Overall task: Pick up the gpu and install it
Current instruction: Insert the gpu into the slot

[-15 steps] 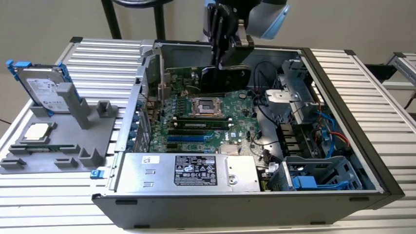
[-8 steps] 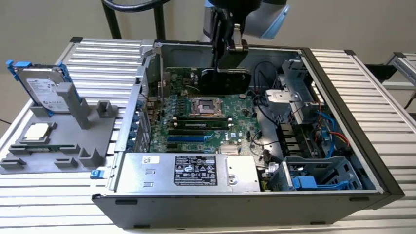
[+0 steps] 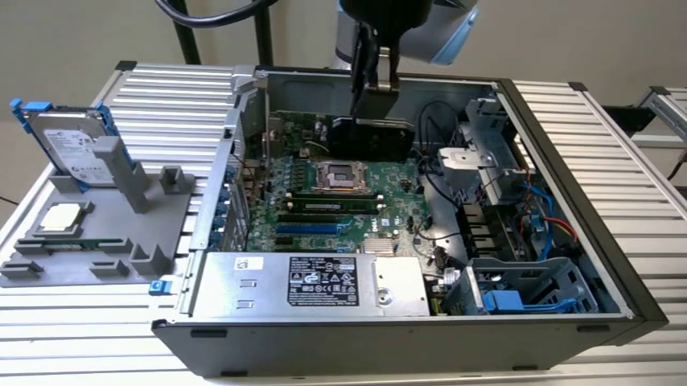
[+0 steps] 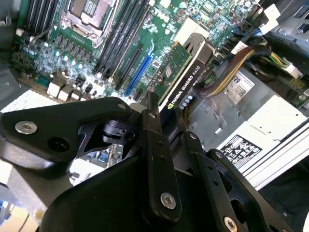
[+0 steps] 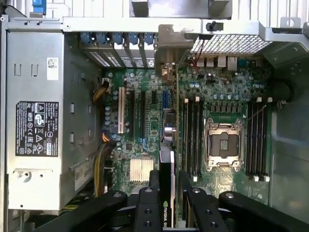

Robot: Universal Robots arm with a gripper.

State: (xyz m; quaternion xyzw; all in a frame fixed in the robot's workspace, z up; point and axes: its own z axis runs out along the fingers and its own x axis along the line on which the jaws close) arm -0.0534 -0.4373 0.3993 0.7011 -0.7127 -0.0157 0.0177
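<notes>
The gpu point(image 3: 371, 139), a card with a black cooler block, hangs upright over the large green motherboard point(image 3: 333, 213) inside the open computer case point(image 3: 558, 201). My gripper point(image 3: 376, 87) is shut on the card's upper edge from above. In the second wrist view the gpu point(image 4: 186, 77) juts out past my gripper point(image 4: 169, 121), tilted over the expansion slots. In the first wrist view the gpu point(image 5: 166, 159) shows edge-on, running from my gripper point(image 5: 168, 176) toward its silver end bracket point(image 5: 169, 53) at the case's rear wall, above the slots point(image 5: 142, 113).
The silver power supply point(image 3: 311, 281) fills the case's near side, with a drive cage point(image 3: 526, 289) and cables point(image 3: 536, 217) at the exterior view's right. Outside the case, a grey fixture point(image 3: 96, 241) holds a hard drive with blue rails point(image 3: 70, 145) and a processor chip point(image 3: 59, 219).
</notes>
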